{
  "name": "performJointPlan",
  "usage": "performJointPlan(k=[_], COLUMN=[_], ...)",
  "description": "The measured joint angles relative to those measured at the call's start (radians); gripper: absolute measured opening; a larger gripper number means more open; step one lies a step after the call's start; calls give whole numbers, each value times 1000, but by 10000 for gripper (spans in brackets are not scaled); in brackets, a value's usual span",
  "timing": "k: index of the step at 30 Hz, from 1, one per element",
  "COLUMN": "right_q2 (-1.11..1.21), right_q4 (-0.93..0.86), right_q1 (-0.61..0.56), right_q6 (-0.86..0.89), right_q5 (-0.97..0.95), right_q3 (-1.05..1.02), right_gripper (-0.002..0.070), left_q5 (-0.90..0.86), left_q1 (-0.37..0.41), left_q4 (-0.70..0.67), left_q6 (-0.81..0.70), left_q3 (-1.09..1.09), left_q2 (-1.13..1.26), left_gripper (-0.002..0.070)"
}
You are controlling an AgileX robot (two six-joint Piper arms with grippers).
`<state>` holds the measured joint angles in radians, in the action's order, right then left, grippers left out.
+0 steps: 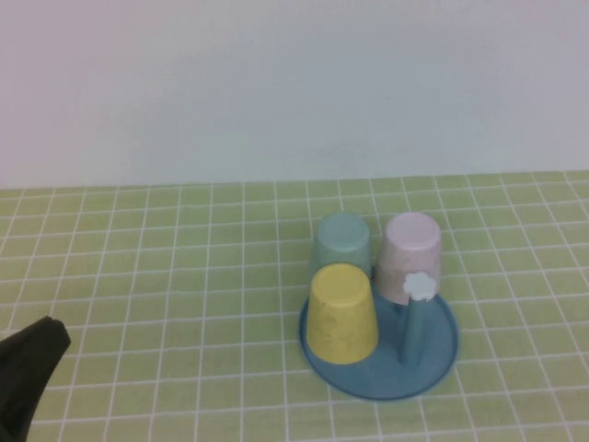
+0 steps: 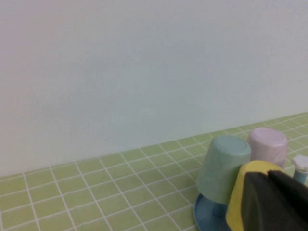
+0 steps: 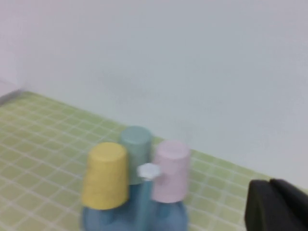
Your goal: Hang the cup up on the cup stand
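I read the job as done: the yellow cup (image 1: 341, 311) sits upside down over a post on the near-left of the cup stand (image 1: 433, 366), mouth down so it drains and stays put. The teal cup (image 1: 342, 242) and pink cup (image 1: 410, 255) hang the same way behind it, and one bare post (image 1: 413, 331) with its white flower knob (image 1: 420, 286) stands free at the near right. My left pincer (image 1: 37, 354) is clenched on nothing, raised at the near-left of the green tiled bench (image 1: 166, 276), well apart from the stand. My right pincer (image 3: 276, 207), also clenched and empty, shows only in its own wrist view, clear of the cups.
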<state>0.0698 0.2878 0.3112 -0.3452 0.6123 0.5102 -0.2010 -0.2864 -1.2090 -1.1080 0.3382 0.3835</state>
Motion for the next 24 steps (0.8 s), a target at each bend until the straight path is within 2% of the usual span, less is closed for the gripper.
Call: performJointPlan(k=[7,18,21,24], right_q2=[0,0,4,13], right_q4=[-200,-480,-569,-752], right_q1=[-115,-120,-120,-120], right_q6=[0,45,115,306], right_q5=[-70,-102,-89,-82], right_q3=[0,-27,-86,-157], right_gripper=[-1,-1,-1,-1], left_q5=[-22,-22,-22,-22], left_q1=[0,0,0,0], left_q4=[0,0,0,0], left_q6=[11,11,11,3], left_q3=[0,0,0,0], left_q2=[0,0,0,0], left_gripper=[0,0,0,0])
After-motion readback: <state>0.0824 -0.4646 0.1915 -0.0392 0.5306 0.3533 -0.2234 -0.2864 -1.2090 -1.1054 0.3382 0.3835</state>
